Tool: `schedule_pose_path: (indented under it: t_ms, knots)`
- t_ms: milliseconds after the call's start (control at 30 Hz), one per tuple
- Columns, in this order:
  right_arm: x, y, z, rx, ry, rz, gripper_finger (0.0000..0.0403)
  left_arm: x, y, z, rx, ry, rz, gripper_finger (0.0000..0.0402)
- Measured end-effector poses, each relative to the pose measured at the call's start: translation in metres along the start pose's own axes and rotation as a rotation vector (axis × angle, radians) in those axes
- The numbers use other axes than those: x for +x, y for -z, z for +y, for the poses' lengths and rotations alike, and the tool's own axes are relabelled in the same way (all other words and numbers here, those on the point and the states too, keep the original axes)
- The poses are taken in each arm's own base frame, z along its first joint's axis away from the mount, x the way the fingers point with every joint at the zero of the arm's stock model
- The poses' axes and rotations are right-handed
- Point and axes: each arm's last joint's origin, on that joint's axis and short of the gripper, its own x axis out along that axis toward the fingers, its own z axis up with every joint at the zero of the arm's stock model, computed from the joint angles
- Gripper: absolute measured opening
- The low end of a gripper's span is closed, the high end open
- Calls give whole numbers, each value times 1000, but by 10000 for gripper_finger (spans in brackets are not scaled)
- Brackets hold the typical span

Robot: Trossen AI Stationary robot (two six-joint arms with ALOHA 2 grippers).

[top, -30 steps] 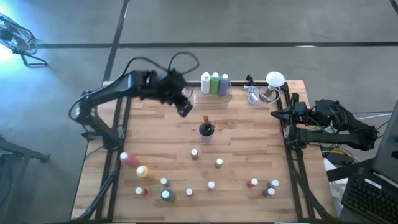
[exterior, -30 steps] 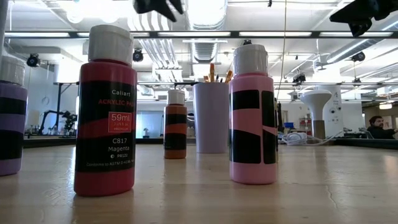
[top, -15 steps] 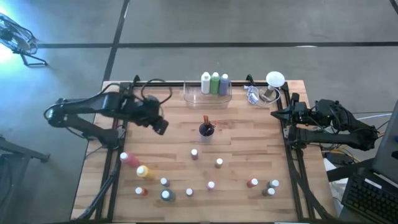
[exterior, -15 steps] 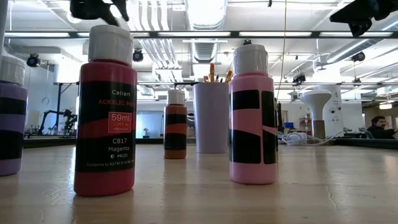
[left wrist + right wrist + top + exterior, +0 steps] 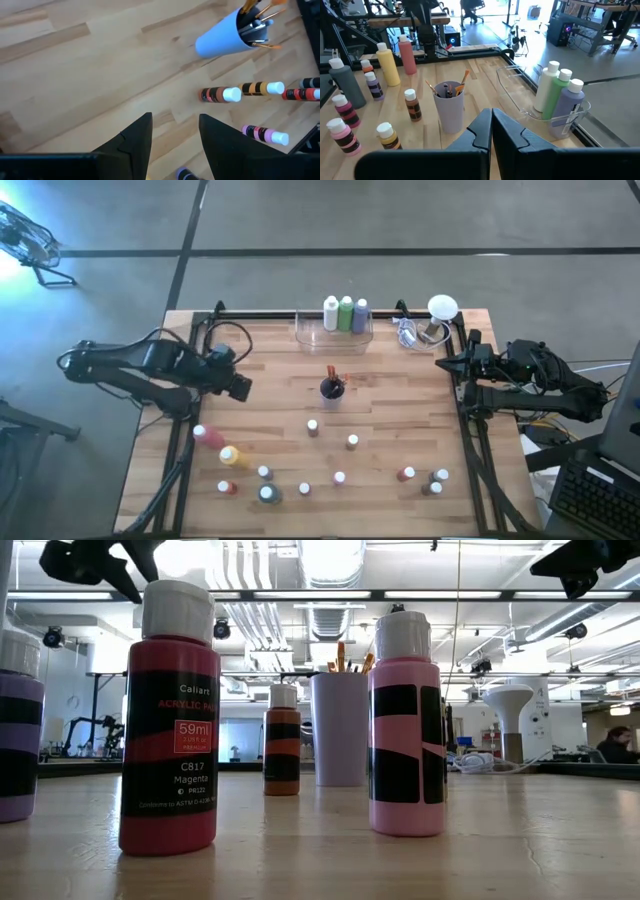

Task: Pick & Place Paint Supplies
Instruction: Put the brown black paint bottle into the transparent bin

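Two arms worked the wooden table (image 5: 400, 405), one from each side. At the far left, the left gripper (image 5: 240, 388) hung above the table's left part, its fingers (image 5: 135, 142) parted with a clear gap and nothing between them; under it lay bare boards. Just nearer the front edge on that side stood a pink bottle (image 5: 208, 437) and a yellow bottle (image 5: 230, 456), the taller kind. From there a loose scatter of small paint bottles (image 5: 305, 489) ran along the front half of the table (about ten, some nearly touching), among them a magenta bottle (image 5: 170, 720) and a pink striped bottle (image 5: 405, 725) closest to the low camera. Near the middle stood a pale cup (image 5: 331, 389) with paintbrushes (image 5: 447, 90) upright in it. Behind it, at the back edge, a clear tray (image 5: 310, 335) held three tall bottles side by side: white (image 5: 331, 312), green (image 5: 346, 312) and purple (image 5: 361, 313). At the right edge the right gripper (image 5: 447, 364) waited beside the table, fingers pressed together, holding nothing
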Motion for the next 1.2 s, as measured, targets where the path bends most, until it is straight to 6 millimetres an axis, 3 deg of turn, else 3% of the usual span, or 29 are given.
schedule_pose_path:
  t_ms: [267, 733, 1200]
  knots:
    - [0, 0, 0, 0, 1, 0, 8, -7, 16, -6, 112, 28, -77, 167]
    - [0, 0, 0, 0, 1, 0, 8, -22, 69, -21, 145, 195, -126, 167]
    - [0, 0, 0, 0, 0, 0, 8, -14, 103, -28, 259, 196, -78, 167]
